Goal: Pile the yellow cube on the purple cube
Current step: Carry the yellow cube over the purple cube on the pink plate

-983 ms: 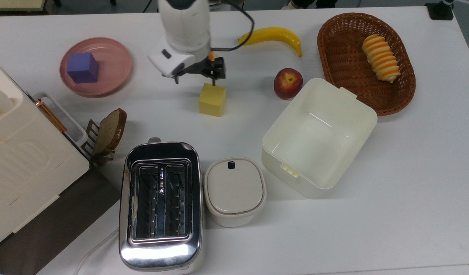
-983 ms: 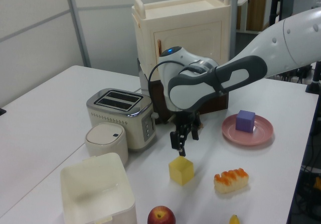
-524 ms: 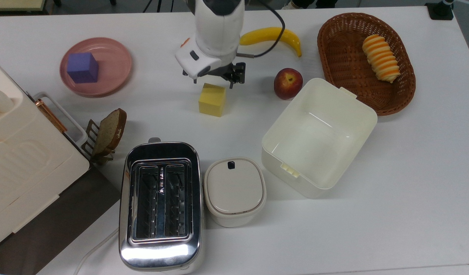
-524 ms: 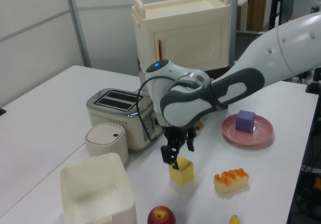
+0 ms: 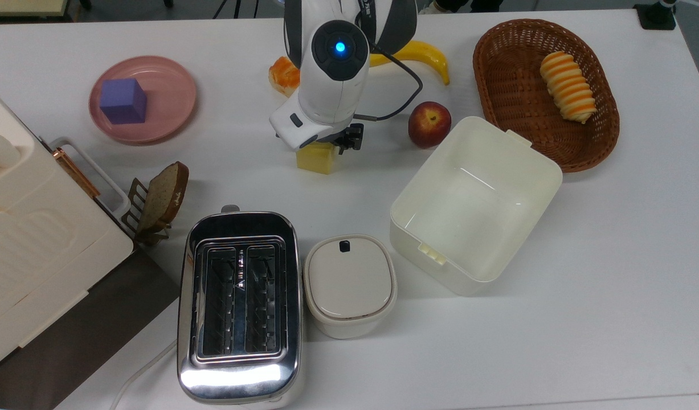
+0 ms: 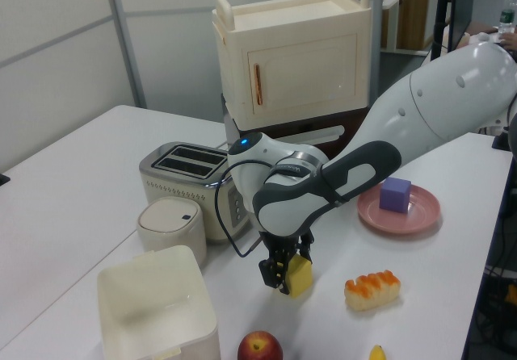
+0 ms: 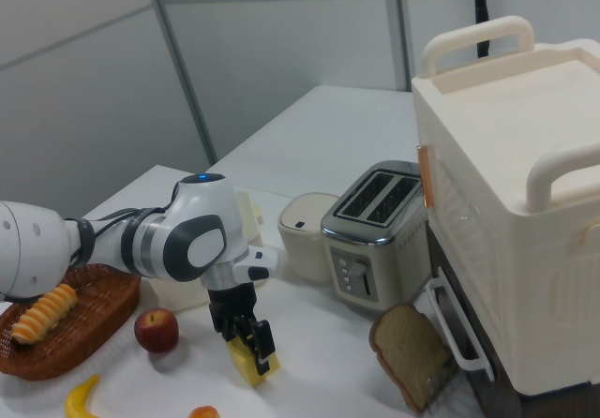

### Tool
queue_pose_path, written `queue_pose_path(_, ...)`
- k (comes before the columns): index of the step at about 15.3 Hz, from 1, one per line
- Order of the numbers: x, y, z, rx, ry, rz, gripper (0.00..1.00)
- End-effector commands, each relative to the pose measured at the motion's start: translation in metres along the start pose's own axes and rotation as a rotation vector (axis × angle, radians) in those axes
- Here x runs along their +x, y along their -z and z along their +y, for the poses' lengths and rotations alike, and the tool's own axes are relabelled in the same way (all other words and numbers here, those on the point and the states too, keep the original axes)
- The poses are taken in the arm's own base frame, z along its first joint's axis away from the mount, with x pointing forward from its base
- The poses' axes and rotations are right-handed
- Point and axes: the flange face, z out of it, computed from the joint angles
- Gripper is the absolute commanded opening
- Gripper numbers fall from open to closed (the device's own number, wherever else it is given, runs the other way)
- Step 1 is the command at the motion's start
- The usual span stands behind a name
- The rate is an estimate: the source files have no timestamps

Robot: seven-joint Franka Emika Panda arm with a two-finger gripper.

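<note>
In the top view, the white worktop [image 5: 583, 273] runs out of frame below and on the top view's right, with wide bare room there; the arm's white wrist covers the end effector [image 5: 326, 149], so that just a strip of the matte pale-yellow cube [image 5: 317, 162] shows beneath it, with the black fingers [image 5: 349, 139] beside its upper right edge; the matte blue-violet cube [image 5: 123, 101] sits on a round pink plate [image 5: 172, 97], well apart toward the top view's left, with bare worktop between; a red apple [image 5: 429, 124] and an open cream plastic box [image 5: 475, 202] lie to the top view's right, a chrome two-slot toaster [image 5: 239, 304] and a lidded cream pot [image 5: 350, 285] below; a woven brown basket [image 5: 497, 62] holds a ridged orange-striped roll [image 5: 567, 85]; a curved yellow banana [image 5: 426, 54] is partly hidden by the arm.

In the left view, the end effector [image 6: 283, 270] is down at the pale-yellow cube [image 6: 300, 275], one finger on each side of it and close against it, the cube low at the worktop; whether it is lifted cannot be told; the blue-violet cube [image 6: 395, 194] rests on the pink plate [image 6: 420, 213] beyond.

In the right view, the end effector [image 7: 248, 335] straddles the pale-yellow cube [image 7: 246, 364], a dark finger lying across its face; a slice of brown bread [image 7: 410, 350] leans near a tall cream cabinet [image 7: 516, 202] cut off at the right view's right.
</note>
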Motion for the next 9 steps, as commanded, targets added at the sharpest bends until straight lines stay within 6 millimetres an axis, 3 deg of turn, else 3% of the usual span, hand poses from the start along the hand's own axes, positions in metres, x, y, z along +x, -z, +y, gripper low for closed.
queue_pose_path(1,-0.008,0.042,0.018,-0.006,-0.047,0.051,0.50)
queue_pose_path(5,-0.018,0.087,0.075,-0.012,-0.066,-0.031,0.49)
queue_pose_path(6,-0.018,0.090,0.110,-0.003,-0.078,-0.025,0.49)
queue_pose_path(9,-0.015,0.082,0.192,0.008,-0.091,-0.010,0.49)
